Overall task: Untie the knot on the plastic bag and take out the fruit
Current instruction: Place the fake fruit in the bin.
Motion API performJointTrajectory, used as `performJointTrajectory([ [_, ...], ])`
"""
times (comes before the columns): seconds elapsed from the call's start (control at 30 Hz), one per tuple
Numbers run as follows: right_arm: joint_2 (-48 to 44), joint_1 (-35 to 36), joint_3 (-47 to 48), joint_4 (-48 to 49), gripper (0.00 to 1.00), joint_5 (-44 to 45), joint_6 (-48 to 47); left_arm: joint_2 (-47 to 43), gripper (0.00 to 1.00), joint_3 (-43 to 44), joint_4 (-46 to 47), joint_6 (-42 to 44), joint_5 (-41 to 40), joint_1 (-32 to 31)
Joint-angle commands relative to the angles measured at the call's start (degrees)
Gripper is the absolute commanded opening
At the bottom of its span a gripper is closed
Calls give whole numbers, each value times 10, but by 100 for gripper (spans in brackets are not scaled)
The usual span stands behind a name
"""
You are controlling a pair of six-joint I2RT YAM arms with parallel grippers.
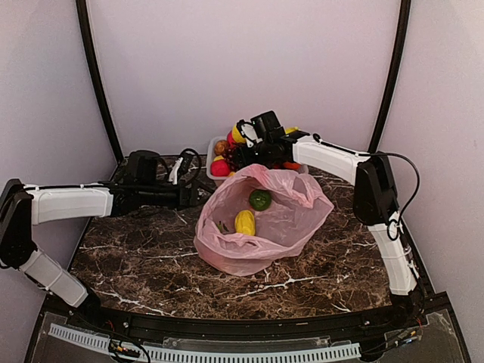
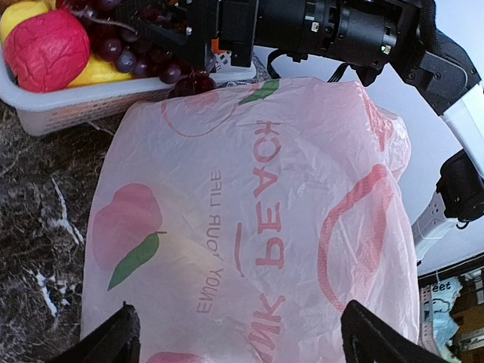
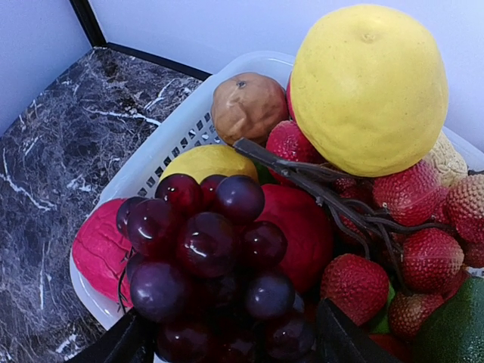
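The pink plastic bag (image 1: 291, 219) lies in the middle of the table with its mouth standing open; no knot shows. Inside it lie a green round fruit (image 1: 259, 199) and a yellow oblong fruit (image 1: 244, 222). My left gripper (image 1: 193, 198) is open and empty at the bag's left side, and the printed film (image 2: 257, 227) fills its view between the fingers (image 2: 113, 340). My right gripper (image 1: 236, 155) hangs over the white basket (image 1: 211, 146), jaws wide apart on either side of the dark purple grape bunch (image 3: 204, 257), which rests on the basket's fruit.
The basket (image 3: 174, 128) at the back holds a large yellow fruit (image 3: 370, 91), a brown one (image 3: 246, 106), strawberries (image 3: 355, 287) and a pink-red fruit (image 2: 47, 49). The grapes (image 2: 151, 60) overhang the basket's rim (image 2: 68, 106) just behind the bag. Walls close in the back and sides.
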Motion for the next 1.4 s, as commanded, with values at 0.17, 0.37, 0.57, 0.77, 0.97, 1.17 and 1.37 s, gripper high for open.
performJointTrajectory([
  [0.17,11,-5,2,30,39,-23,20,-6,60,-14,9,-17,9,-11],
  [0.37,-12,-5,-19,58,15,-26,22,-65,77,-8,-29,-1,-39,-11],
  [0.57,-17,-6,-16,72,3,-31,26,-114,89,-10,-26,-11,-28,-12],
  [0.77,-44,-5,-31,93,0,-34,36,-88,95,-5,-35,-7,10,-19],
  [0.97,-84,-5,-58,119,0,-32,41,-53,94,23,-49,16,26,-50],
  [1.17,-100,-5,-58,132,0,-35,38,-49,46,27,-69,34,14,-62],
  [1.37,-103,-4,-59,151,0,-40,30,-44,8,8,-69,46,16,-76],
])
